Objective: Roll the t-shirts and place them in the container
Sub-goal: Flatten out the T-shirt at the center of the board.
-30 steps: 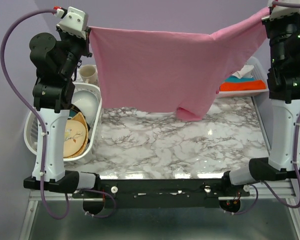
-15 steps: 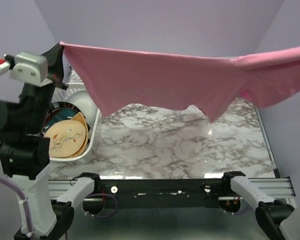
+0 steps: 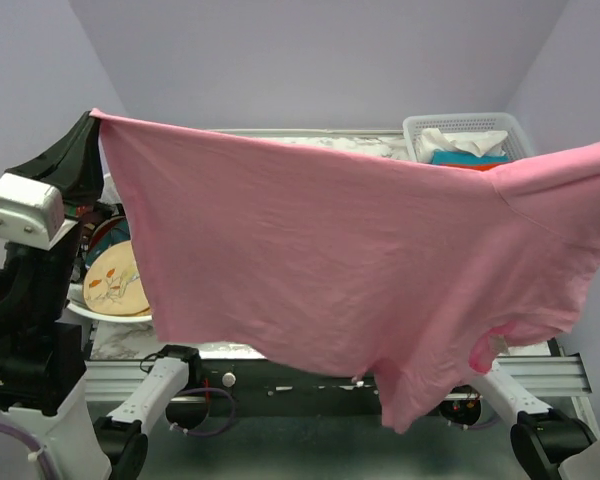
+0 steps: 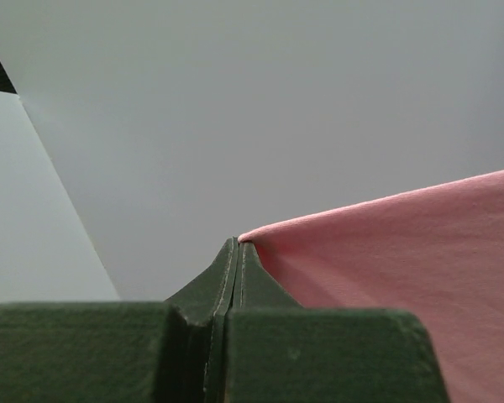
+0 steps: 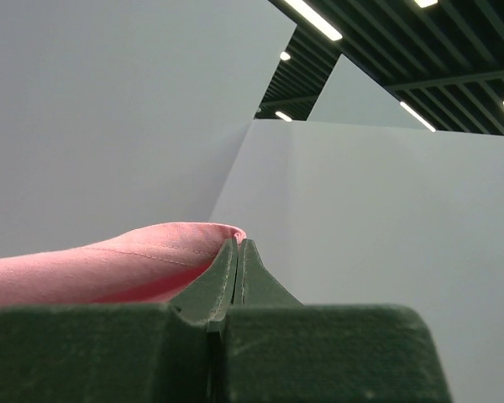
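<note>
The pink t-shirt [image 3: 330, 260] hangs spread wide in the air, close to the top camera, and hides most of the table. My left gripper [image 3: 93, 118] is shut on its upper left corner; in the left wrist view the gripper [image 4: 238, 245] pinches the t-shirt [image 4: 403, 260] at the fingertips. My right gripper is off the right edge of the top view. In the right wrist view the gripper [image 5: 238, 243] is shut on a folded edge of the t-shirt [image 5: 109, 260]. Both arms are raised high.
A white basket [image 3: 100, 310] with plates and bowls stands at the left. A white bin [image 3: 460, 135] holding folded cloths stands at the back right. The marble table is mostly hidden behind the shirt.
Both arms have lifted the t-shirt higher and toward the camera. It now hangs over the front of the table and covers it. The right gripper has left the top view.
</note>
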Controlling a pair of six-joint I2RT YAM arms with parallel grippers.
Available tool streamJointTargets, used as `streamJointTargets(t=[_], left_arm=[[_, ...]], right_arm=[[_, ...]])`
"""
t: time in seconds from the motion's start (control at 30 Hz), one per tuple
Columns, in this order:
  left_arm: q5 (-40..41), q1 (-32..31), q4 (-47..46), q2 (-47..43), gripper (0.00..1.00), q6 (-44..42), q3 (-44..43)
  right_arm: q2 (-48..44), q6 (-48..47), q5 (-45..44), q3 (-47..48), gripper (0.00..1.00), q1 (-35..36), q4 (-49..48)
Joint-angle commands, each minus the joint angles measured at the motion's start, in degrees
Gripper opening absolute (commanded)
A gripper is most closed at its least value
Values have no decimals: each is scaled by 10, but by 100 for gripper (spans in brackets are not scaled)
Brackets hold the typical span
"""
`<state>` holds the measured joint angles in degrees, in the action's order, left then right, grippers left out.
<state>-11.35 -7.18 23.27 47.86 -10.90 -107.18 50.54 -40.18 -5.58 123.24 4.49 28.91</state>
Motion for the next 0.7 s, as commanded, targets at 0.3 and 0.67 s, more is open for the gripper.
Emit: streamJointTargets(t=[0.3,0.67], left_arm=[[-90,6,-9,87,0,-32,330],[-82,-1,-104,365,0,-22,421]], right_arm=[[80,30,151,-339,1,-2,-31],[404,-9,139,-402,1,2,-129]])
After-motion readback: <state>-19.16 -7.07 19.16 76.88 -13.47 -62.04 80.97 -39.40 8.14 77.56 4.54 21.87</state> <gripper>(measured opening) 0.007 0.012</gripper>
